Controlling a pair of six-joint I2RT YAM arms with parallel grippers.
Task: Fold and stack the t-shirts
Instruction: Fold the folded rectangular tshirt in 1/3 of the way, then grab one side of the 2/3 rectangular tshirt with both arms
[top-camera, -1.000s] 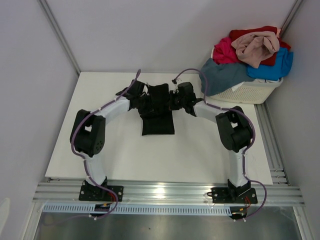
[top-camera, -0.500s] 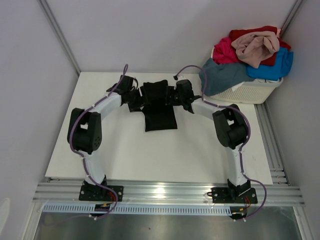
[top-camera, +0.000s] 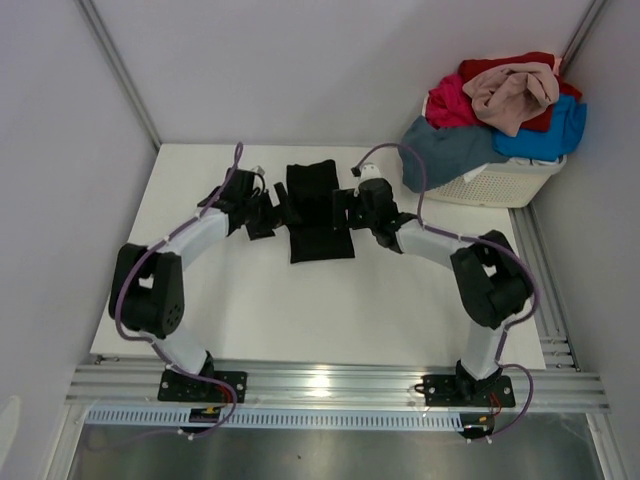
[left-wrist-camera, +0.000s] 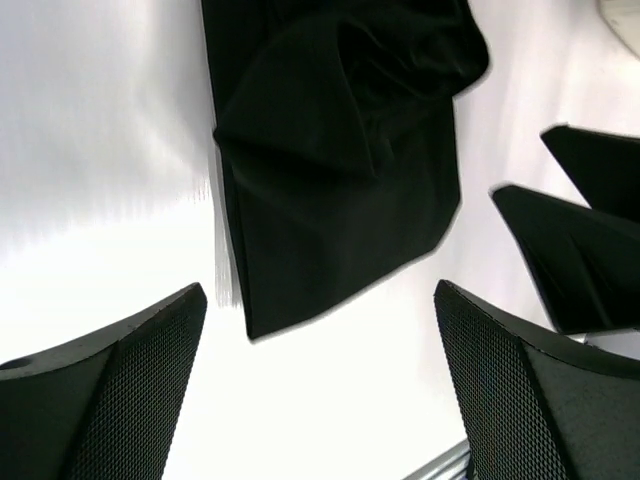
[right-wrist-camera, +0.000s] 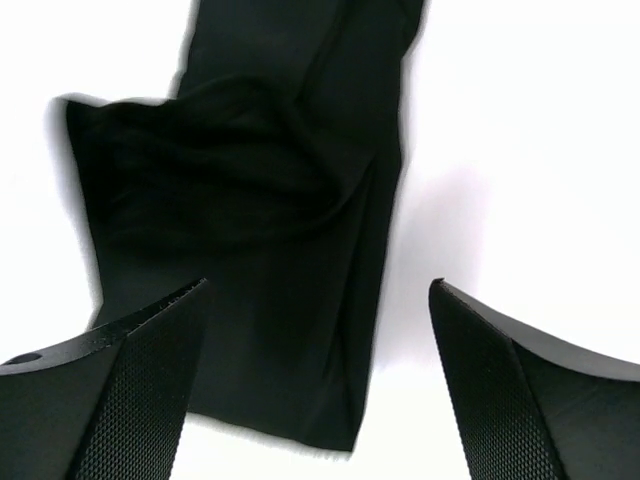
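Black t-shirt (top-camera: 318, 212) untouched between spread-open left fingers (left-wrist-camera: 115, 400) and spread-open right fingers (right-wrist-camera: 110, 395).

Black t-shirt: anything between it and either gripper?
Nothing visible. The black t-shirt lies flat on the table, with the left gripper and right gripper open on either side of it.

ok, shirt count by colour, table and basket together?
black shirt, on the table: 1
beige-pink shirt: 1
red shirt: 1
magenta shirt: 1
bright blue shirt: 1
grey-blue shirt: 1
Total: 6 shirts, 5 of them piled in the basket.
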